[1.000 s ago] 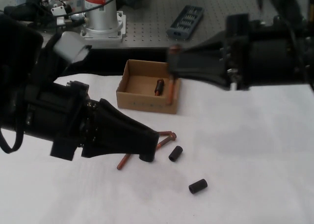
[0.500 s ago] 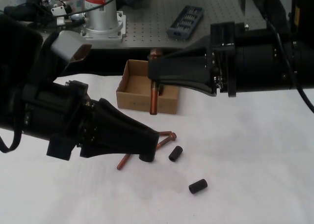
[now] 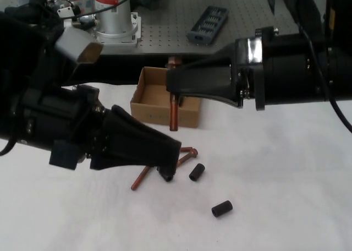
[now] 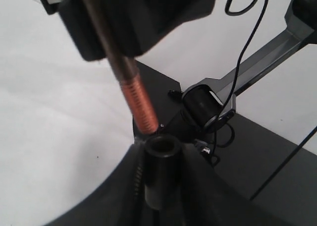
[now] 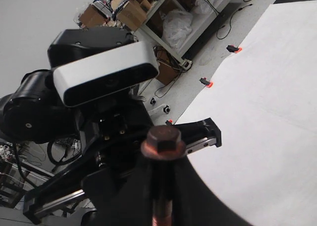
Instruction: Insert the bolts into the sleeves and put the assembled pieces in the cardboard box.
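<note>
My left gripper [image 3: 167, 172] is shut on an upright black sleeve [image 4: 162, 172] well above the white sheet. My right gripper [image 3: 174, 89] is shut on a copper bolt [image 3: 173, 114] that hangs head-up in front of the cardboard box [image 3: 144, 109]. In the left wrist view the bolt's threaded tip [image 4: 144, 121] sits right at the rim of the sleeve's bore. The bolt's hex head [image 5: 163, 141] stands out between the right fingers. Loose bolts [image 3: 187, 151] [image 3: 139, 180] and three loose sleeves [image 3: 196, 172] [image 3: 221, 208] lie on the sheet.
A metal post on a base plate [image 3: 113, 21] and a blue-grey slotted holder [image 3: 208, 22] stand on the perforated bench behind the box. The white sheet [image 3: 286, 174] has open room to the right and front.
My right gripper has carried the bolt leftward from over the box to a spot above the left gripper. The left gripper has tilted up slightly with its sleeve.
</note>
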### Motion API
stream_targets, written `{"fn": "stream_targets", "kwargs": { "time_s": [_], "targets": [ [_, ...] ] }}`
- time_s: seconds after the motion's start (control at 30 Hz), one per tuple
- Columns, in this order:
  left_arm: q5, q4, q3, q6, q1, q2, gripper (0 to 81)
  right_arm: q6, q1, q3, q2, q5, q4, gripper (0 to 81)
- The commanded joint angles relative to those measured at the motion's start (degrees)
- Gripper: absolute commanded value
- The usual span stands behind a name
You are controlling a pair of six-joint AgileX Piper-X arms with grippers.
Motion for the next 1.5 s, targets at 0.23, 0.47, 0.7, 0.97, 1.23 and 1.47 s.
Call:
{"fn": "stream_targets", "kwargs": {
  "time_s": [0.23,0.47,0.7,0.97,1.23,1.47],
  "targets": [
    [1.5,-5.3,-0.1,-3.6,0.2,-0.6,0.6,-1.2,0.1,-0.1,0.0,-0.2,-0.3,2.9],
    [-1.3,-5.3,-0.1,-4.2,0.2,-0.6,0.6,-1.2,0.1,-0.1,0.0,-0.2,-0.3,2.9],
    [-3.2,-8.1,-0.1,-5.1,0.2,-0.6,0.6,-1.2,0.1,-0.1,0.0,-0.2,-0.3,2.9],
    [-3.1,-17.2,-0.1,-12.0,0.2,-0.6,0.6,-1.2,0.1,-0.1,0.0,-0.2,-0.3,2.9],
    [-4.7,-17.4,-0.1,-12.2,0.2,-0.6,0.6,-3.8,0.1,-0.1,0.0,0.2,-0.3,2.9],
    [-5.8,-17.4,-0.1,-12.3,0.2,-0.6,0.6,-6.9,0.2,-0.1,0.0,2.8,-0.3,2.9]
  ]
}}
